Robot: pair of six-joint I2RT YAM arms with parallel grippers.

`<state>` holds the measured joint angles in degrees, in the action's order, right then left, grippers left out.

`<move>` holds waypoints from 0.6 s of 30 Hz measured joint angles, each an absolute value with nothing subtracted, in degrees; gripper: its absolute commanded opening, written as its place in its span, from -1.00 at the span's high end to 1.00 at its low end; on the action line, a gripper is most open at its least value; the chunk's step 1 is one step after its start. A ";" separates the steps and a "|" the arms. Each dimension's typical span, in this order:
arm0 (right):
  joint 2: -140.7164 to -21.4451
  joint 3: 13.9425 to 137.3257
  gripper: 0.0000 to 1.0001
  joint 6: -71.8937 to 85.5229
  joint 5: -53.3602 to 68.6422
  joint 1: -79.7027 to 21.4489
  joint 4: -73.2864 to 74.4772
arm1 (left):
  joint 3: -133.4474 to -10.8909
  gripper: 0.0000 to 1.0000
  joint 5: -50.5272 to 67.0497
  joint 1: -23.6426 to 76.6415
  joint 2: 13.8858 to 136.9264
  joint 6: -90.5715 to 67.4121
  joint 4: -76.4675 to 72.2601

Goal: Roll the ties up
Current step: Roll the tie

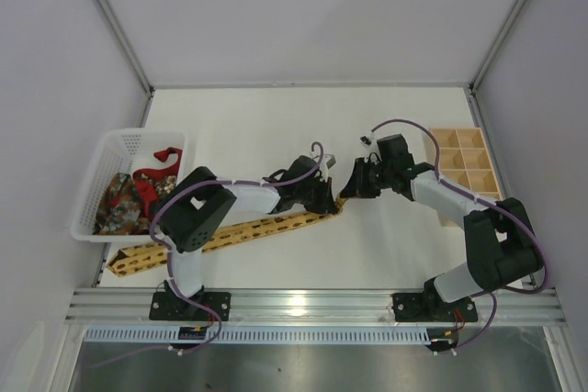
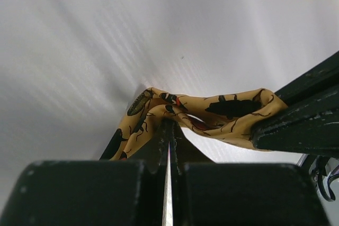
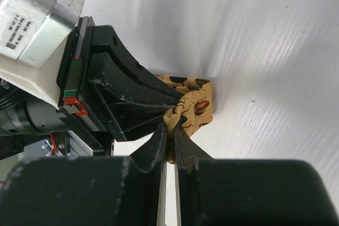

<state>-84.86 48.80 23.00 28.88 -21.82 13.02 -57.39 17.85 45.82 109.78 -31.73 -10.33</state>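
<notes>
Three ties, two grippers: yellow tie (image 1: 230, 231) flat on the table (image 1: 386, 135), near-left corner to folded end at centre; red tie (image 1: 158, 170) and patterned tie (image 1: 118, 204) heaped in one white basket (image 1: 115, 140), far left. Left gripper (image 2: 170, 125) and right gripper (image 3: 170, 125) clamped shut on that fold, tips nearly meeting. One wooden compartment tray (image 1: 464, 167) well apart at right.

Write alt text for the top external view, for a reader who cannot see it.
At the centre, the left arm's fingers and the right arm's fingers pinch one end of a yellow-gold tie that stretches toward the near left corner. A white basket at left holds a red tie and a dark patterned tie; a wooden compartment tray stands at right.
</notes>
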 measured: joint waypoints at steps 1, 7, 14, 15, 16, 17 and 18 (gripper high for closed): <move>-84.93 48.80 1.00 22.85 28.88 -22.02 13.04 | -57.23 0.99 17.56 45.82 109.38 -31.73 -9.74; -86.35 48.82 1.00 22.33 28.36 -22.87 13.21 | -54.63 0.99 15.33 45.76 105.56 -32.03 -5.87; -86.74 48.90 1.00 22.06 26.79 -23.11 14.31 | -52.45 0.99 14.55 45.47 101.91 -32.10 -4.43; -86.74 48.90 1.00 21.98 26.65 -23.11 14.46 | -52.10 0.99 14.39 45.45 101.27 -32.10 -4.10; -86.74 48.90 1.00 21.91 26.41 -23.14 14.63 | -51.72 0.99 14.09 45.45 100.64 -32.08 -3.90; -86.74 48.90 1.00 21.82 26.24 -23.14 14.87 | -51.24 0.99 13.78 45.41 99.83 -32.08 -3.64; -86.74 48.90 1.00 21.76 26.09 -23.14 15.05 | -50.78 0.99 13.52 45.36 99.09 -32.08 -3.29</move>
